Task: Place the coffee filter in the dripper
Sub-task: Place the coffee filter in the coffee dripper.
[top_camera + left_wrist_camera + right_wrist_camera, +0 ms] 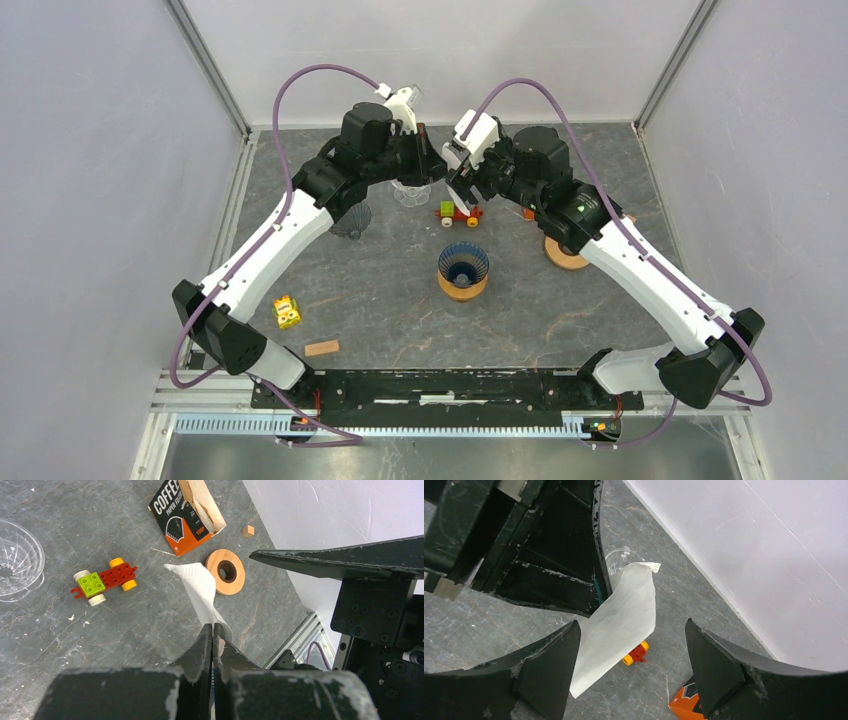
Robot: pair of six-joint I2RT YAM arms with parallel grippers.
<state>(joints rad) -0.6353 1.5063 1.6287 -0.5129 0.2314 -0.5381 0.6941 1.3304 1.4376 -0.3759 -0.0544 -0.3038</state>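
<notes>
Top view first: both arms are stretched out to the far middle of the table (400,310), and the left gripper (430,160) and right gripper (460,183) are nearly tip to tip. A glass dripper (410,193) is parked right under the left gripper, with a toy car (459,211) just to its right. A blue dripper (463,265) is set nearer, well apart. The filter can't really be picked out from up here.

Left wrist view: the jaws are pinched shut on one end of the white paper filter (200,587), which is held up off the table. The glass dripper (15,560), toy car (102,580), filter box (185,512) and a wooden ring (226,571) are spread out below.

Right wrist view: the fingers (549,670) are spread wide, and the filter (624,620) is hung in the gap between them. Nothing is gripped. Whether the paper is brushed by the near finger can't be told.
</notes>
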